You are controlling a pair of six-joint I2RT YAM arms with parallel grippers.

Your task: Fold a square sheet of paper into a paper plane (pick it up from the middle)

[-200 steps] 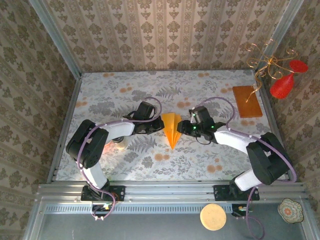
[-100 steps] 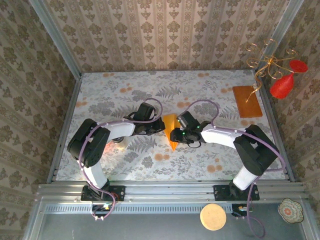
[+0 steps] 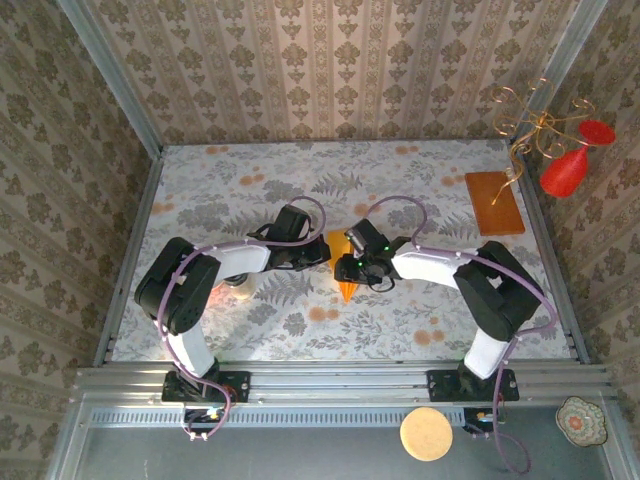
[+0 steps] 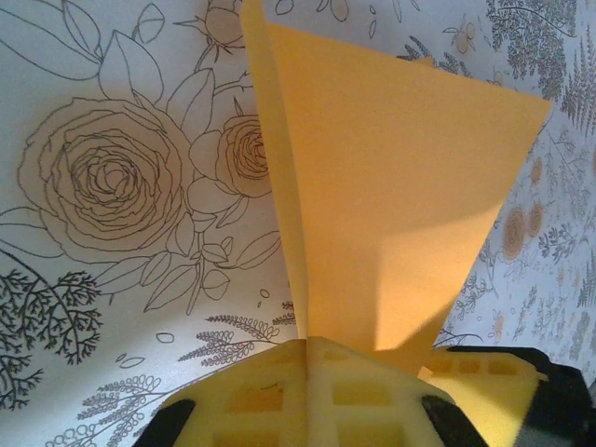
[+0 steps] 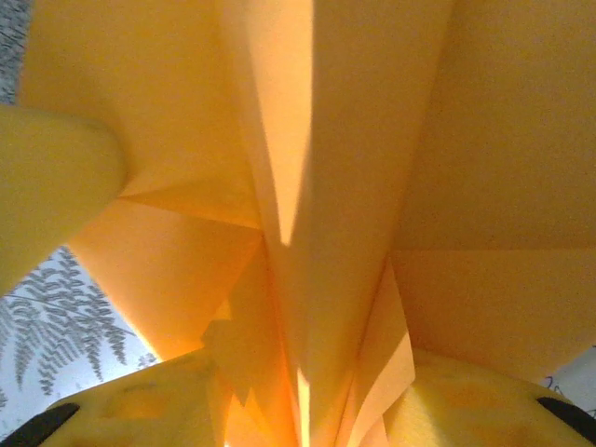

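Tapering orange-yellow paper plane (image 4: 400, 186), centre-creased

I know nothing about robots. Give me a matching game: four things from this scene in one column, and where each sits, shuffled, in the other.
1. paper plane
2. brown-orange board
3. round cream disc
4. small patterned dish

A. far right of the table
B. bottom right corner, off the table
C. middle of the table
D. grey ledge at the near edge

Pairs: 1-C, 2-A, 3-D, 4-B
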